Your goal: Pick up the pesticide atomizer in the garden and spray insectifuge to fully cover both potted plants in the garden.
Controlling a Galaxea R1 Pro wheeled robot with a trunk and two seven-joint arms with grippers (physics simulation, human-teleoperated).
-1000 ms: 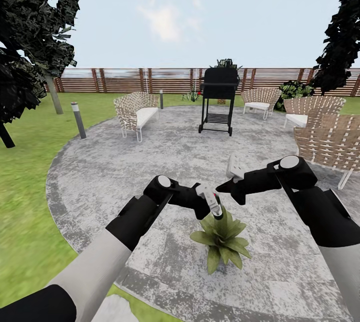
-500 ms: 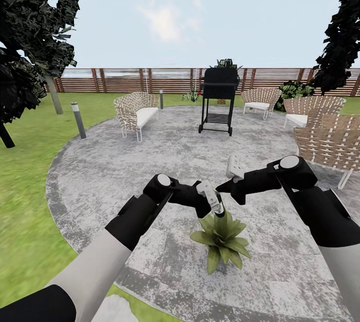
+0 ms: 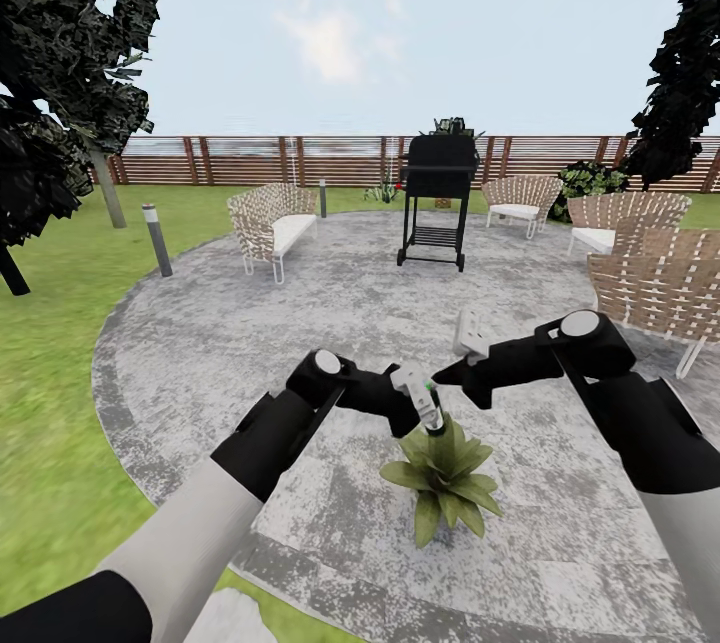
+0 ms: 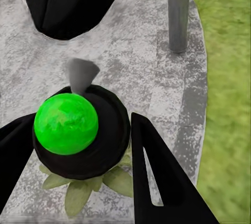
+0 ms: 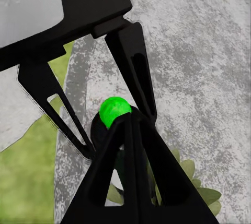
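Note:
My left gripper (image 3: 418, 410) is shut on the pesticide atomizer (image 3: 415, 391), holding it tilted just above a potted plant (image 3: 443, 473) on the grey patio. The left wrist view has the dark bottle (image 4: 102, 148), with a bright green ball (image 4: 66, 124) on it, sitting between the left fingers (image 4: 157, 172), and the plant's leaves (image 4: 78, 198) below. My right gripper (image 3: 443, 375) is shut, its tips against the atomizer's head. In the right wrist view its joined fingers (image 5: 128, 156) end at the green ball (image 5: 114, 110). A second small leafy plant (image 3: 383, 191) stands far off by the fence.
A black grill (image 3: 437, 193) stands mid-patio at the back. Woven chairs sit at back left (image 3: 270, 223) and along the right (image 3: 655, 288). A bollard lamp (image 3: 155, 238) marks the patio's left edge. Lawn (image 3: 50, 403) surrounds the paving, and a slat fence (image 3: 250, 161) closes the garden.
The small mark at the atomizer's nozzle has turned from red to green. Arms, atomizer and plant have barely moved.

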